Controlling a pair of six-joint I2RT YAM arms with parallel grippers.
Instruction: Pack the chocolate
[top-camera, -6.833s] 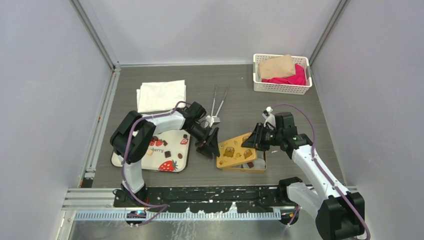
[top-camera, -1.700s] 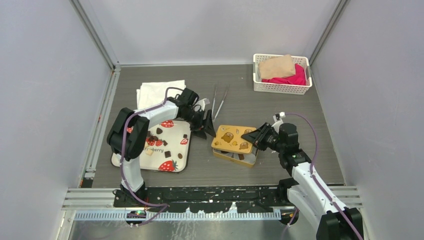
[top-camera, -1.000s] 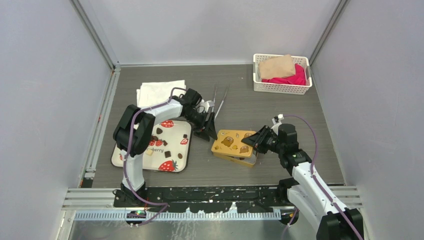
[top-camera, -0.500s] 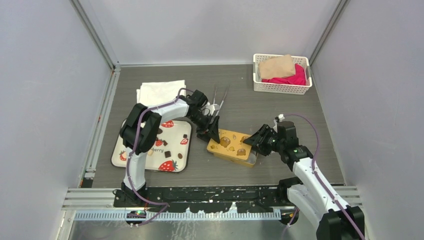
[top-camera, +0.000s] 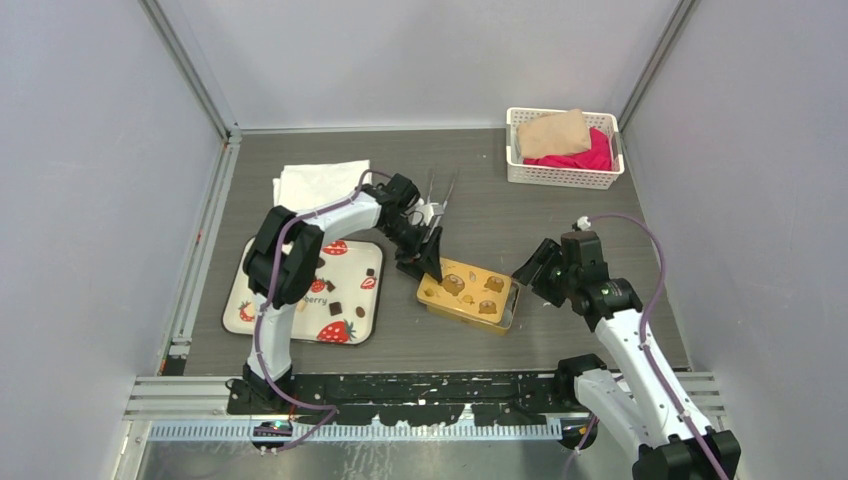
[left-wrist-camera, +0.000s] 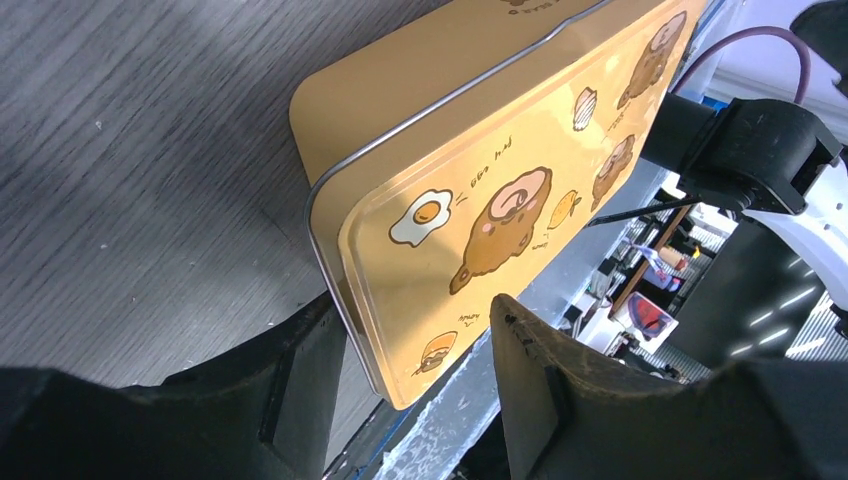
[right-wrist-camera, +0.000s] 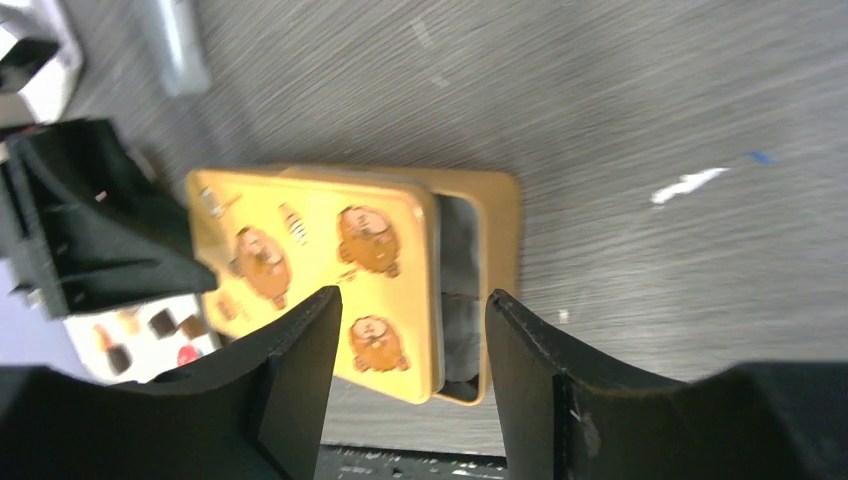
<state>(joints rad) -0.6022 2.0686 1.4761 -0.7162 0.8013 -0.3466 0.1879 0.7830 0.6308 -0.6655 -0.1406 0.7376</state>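
The golden-yellow tin (top-camera: 508, 300) lies mid-table. Its bear-printed lid (top-camera: 465, 285) rests on it, shifted left, so a strip of the dark inside (right-wrist-camera: 455, 250) stays uncovered at the right. My left gripper (top-camera: 428, 262) is open and straddles the lid's left corner (left-wrist-camera: 415, 300). My right gripper (top-camera: 530, 270) is open and empty, raised just right of the tin, with the tin's open end beyond its fingertips (right-wrist-camera: 412, 294). Several small dark chocolates (top-camera: 335, 307) are printed on the strawberry-print tray (top-camera: 350, 262). They also show in the right wrist view (right-wrist-camera: 165, 322).
A white basket (top-camera: 562, 150) with pink and tan cloths stands at the back right. A folded white cloth (top-camera: 322, 190) lies behind the tray. Metal tongs (top-camera: 438, 195) lie just behind my left gripper. Grey walls enclose the table.
The lid came down from tilted to nearly flat on the tin, which slid slightly left. My right gripper let go and drew back to the right. My left gripper stayed at the lid's left end.
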